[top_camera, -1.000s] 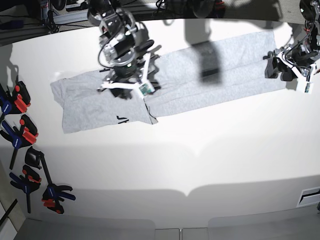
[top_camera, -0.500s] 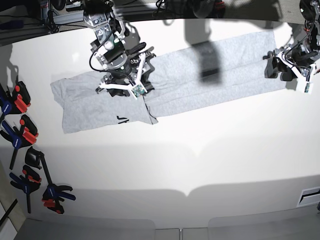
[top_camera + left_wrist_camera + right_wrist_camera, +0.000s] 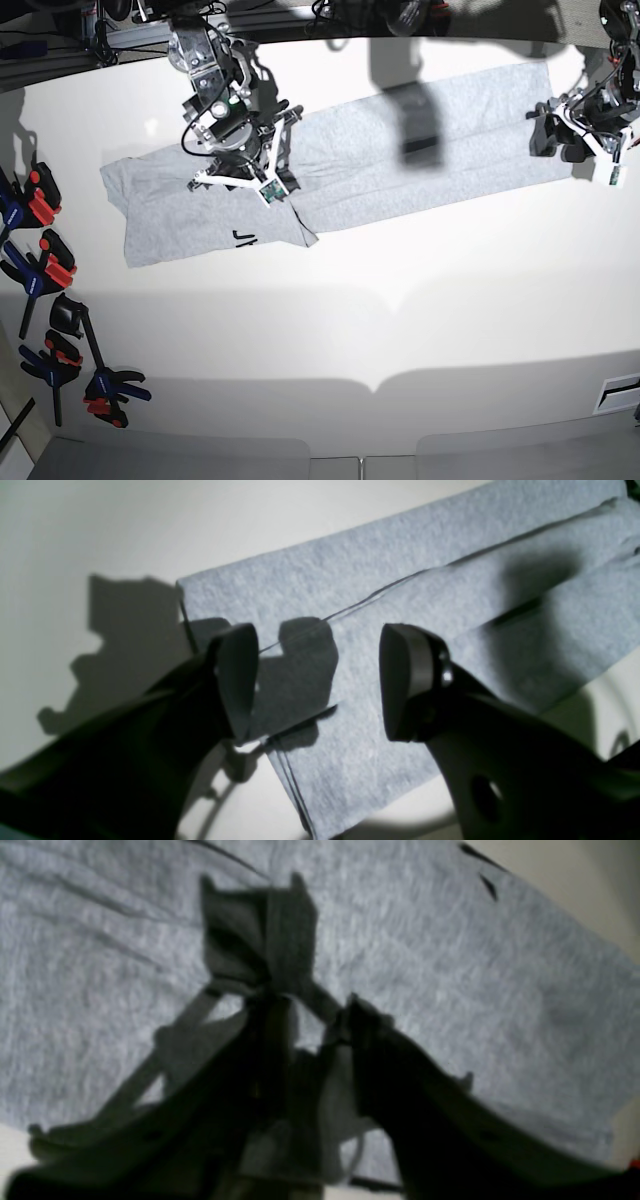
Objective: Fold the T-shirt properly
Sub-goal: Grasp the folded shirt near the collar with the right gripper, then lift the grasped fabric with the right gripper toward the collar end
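The light grey T-shirt [image 3: 470, 160] lies folded into a long strip across the back of the table, with black lettering [image 3: 245, 238] showing near its left end. My right gripper [image 3: 243, 172] hovers over the strip's left part. In the right wrist view its fingers [image 3: 360, 1040] stand close together above the T-shirt [image 3: 500, 990], but blur hides whether the right gripper [image 3: 310, 1010] pinches any cloth. My left gripper [image 3: 555, 135] hovers at the strip's right end. The left gripper [image 3: 320, 680] is open there above the layered edge of the T-shirt [image 3: 450, 555], holding nothing.
Several black, red and blue spring clamps [image 3: 40, 265] lie along the white table's [image 3: 400, 330] left edge, more of them at the front left [image 3: 100, 385]. Dark equipment and cables line the back edge. A vent slot [image 3: 620, 392] sits at the front right.
My right arm has moved slightly sideways and come lower over the shirt, and its jaws have narrowed from wide open. The left arm has stayed still.
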Controlling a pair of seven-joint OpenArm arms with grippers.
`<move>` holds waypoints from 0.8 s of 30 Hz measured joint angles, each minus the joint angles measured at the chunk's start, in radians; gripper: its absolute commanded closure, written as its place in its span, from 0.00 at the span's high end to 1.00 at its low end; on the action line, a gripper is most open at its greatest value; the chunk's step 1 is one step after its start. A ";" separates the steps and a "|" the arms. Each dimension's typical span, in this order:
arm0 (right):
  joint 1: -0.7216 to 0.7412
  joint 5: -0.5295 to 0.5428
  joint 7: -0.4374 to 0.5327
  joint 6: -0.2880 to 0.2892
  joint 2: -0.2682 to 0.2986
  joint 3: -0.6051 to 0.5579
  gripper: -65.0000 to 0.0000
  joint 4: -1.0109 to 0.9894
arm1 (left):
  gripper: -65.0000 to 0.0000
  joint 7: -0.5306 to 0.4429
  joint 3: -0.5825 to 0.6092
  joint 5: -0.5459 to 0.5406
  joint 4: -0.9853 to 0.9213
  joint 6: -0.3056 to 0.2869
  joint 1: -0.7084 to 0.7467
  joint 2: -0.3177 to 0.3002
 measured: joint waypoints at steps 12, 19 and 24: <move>0.000 -0.002 -0.076 0.000 0.000 0.000 0.00 0.123 | 0.55 0.000 0.000 0.000 0.000 0.000 0.000 0.000; -0.141 -0.138 -0.080 0.002 0.027 0.000 0.00 0.241 | 0.55 0.000 0.000 0.001 0.000 0.000 0.000 0.000; -0.288 -0.219 -0.083 -0.043 0.089 0.001 0.00 0.377 | 0.55 -0.014 0.000 0.004 0.000 -0.001 -0.005 0.000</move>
